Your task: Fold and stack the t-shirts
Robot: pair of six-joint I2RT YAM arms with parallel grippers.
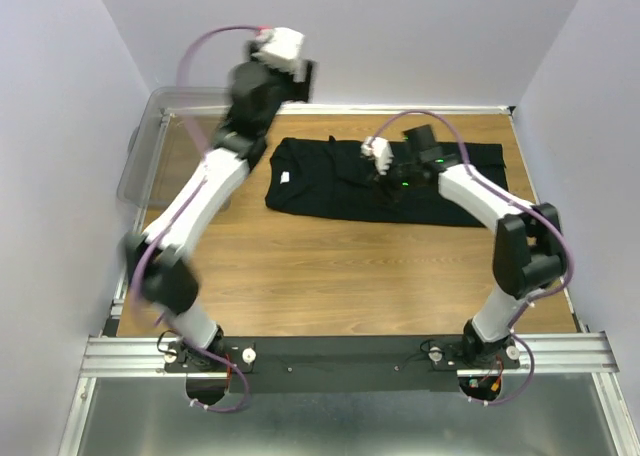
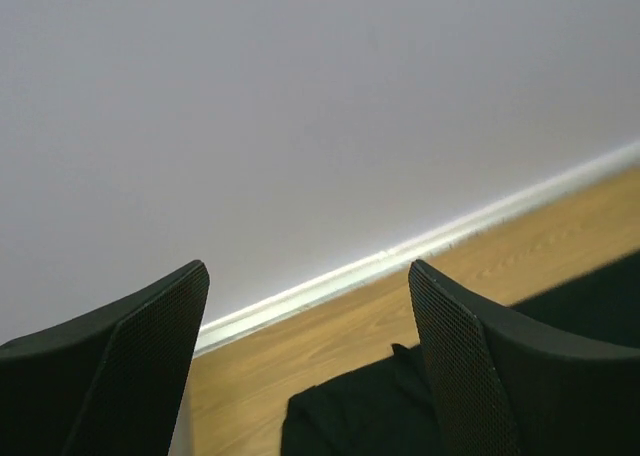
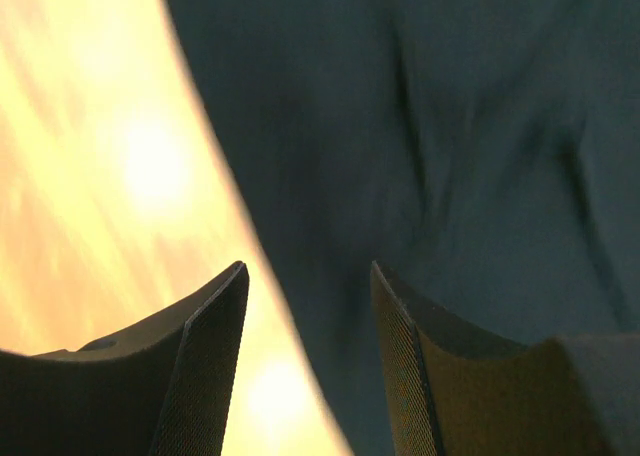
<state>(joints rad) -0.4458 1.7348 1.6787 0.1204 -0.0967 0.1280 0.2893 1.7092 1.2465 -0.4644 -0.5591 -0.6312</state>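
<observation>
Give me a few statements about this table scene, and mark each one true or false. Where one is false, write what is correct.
1. The black t-shirt lies spread on the wooden table. True.
2. The left gripper is shut on the t-shirt. False: it is open and empty, up high, facing the wall.
3. The right gripper is open over the t-shirt. True.
4. The clear bin stands at the table's right side. False: it is at the far left corner.

Matt black cloth t-shirt (image 1: pixel 320 191) on smooth wood-grain worktop (image 1: pixel 330 266); left of the t-shirt, a clear, glossy plastic bin (image 1: pixel 145 151).
</observation>
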